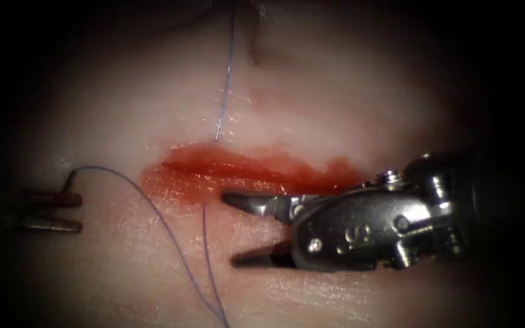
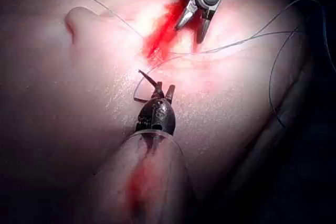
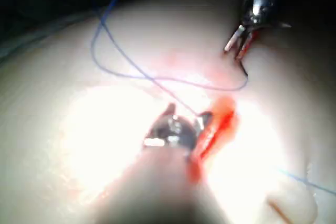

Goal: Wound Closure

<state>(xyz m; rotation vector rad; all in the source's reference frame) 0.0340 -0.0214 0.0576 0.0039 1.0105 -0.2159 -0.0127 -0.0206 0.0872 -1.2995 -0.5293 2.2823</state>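
Note:
The tissue (image 1: 347,91) carries a cut (image 1: 256,173) wet with red fluid. My right tool (image 1: 229,229) lies just below the cut with its jaws wide open and nothing between them; it also appears as the right tool (image 2: 191,30) and the right tool (image 3: 186,113). Past the cut's left end, my left tool (image 1: 77,212) has its jaws apart, also seen as the left tool (image 2: 164,88). A short dark piece of the needle (image 1: 72,176) lies by its upper jaw tip, on the tissue; needle (image 2: 148,78). Blue thread (image 1: 153,209) arcs from the needle downward.
One strand of thread (image 1: 227,79) comes down from the top and enters the tissue just above the cut. Another strand (image 1: 206,255) leaves the tissue below the cut and runs to the bottom edge. Red fluid (image 1: 177,182) spreads around the cut's left end.

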